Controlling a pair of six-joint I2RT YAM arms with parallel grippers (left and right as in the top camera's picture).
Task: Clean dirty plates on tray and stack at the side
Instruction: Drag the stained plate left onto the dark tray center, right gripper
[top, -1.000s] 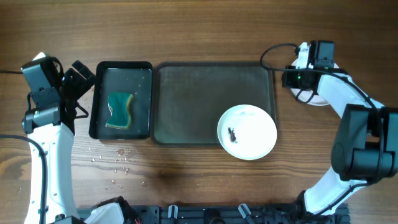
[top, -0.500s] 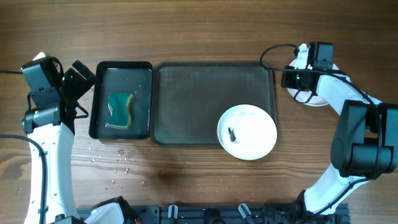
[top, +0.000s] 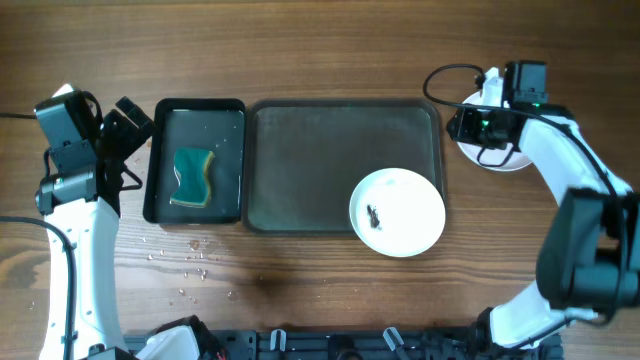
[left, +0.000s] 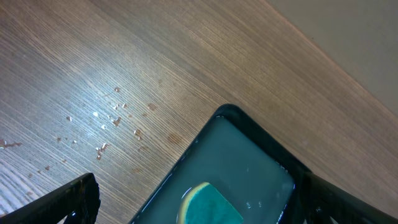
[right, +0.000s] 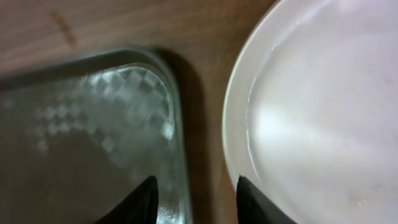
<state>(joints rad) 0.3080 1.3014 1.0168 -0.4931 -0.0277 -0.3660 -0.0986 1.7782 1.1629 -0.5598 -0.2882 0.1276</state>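
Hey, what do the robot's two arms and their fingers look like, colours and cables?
Both are white tubular links with chunky black joints. The left arm has a black cable along it; the right arm has another looping by its wrist, plus a small green light. The fingers are black and tapered.

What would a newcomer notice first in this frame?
The white plate with a black smear, overlapping the lower right rim of the grey-green tray. Next, the green sponge in the wet black tray at left, and the right gripper by a second plate at upper right.
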